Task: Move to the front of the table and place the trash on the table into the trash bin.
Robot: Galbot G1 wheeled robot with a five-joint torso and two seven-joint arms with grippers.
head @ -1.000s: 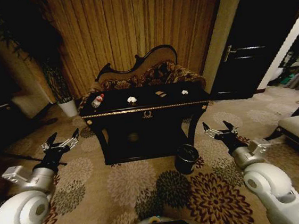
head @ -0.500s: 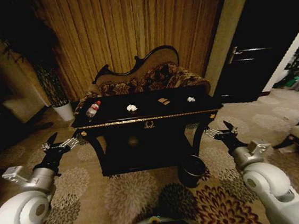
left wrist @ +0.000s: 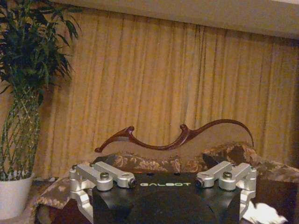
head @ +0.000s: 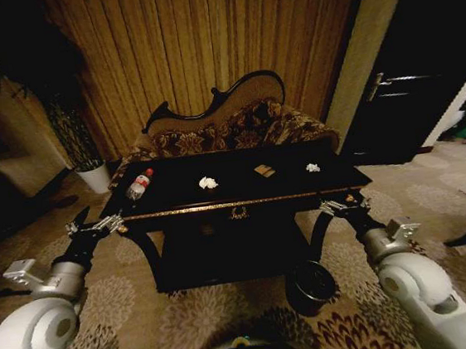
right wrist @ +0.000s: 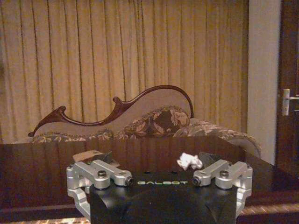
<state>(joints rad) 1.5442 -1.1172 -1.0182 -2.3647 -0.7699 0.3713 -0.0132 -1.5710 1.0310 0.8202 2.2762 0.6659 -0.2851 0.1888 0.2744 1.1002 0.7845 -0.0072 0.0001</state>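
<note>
The trash lies along the counter (head: 243, 192): bottle (head: 139, 184) at its left end, paper wad (head: 208, 181), wrapper (head: 264, 170), small wad (head: 312, 167) rightward. Left gripper (head: 93, 226), spread wide, sits nearest the bottle; right gripper (head: 342, 205), also wide, nearest the small wad. The trash bin (head: 309, 284) stands below the counter's right front.

Carved-back sofa (head: 236, 124) against golden curtains (head: 203, 44), patterned carpet (head: 121, 295)

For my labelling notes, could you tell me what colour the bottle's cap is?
Red; the bottle lies on the table, clearest in the head view.
</note>
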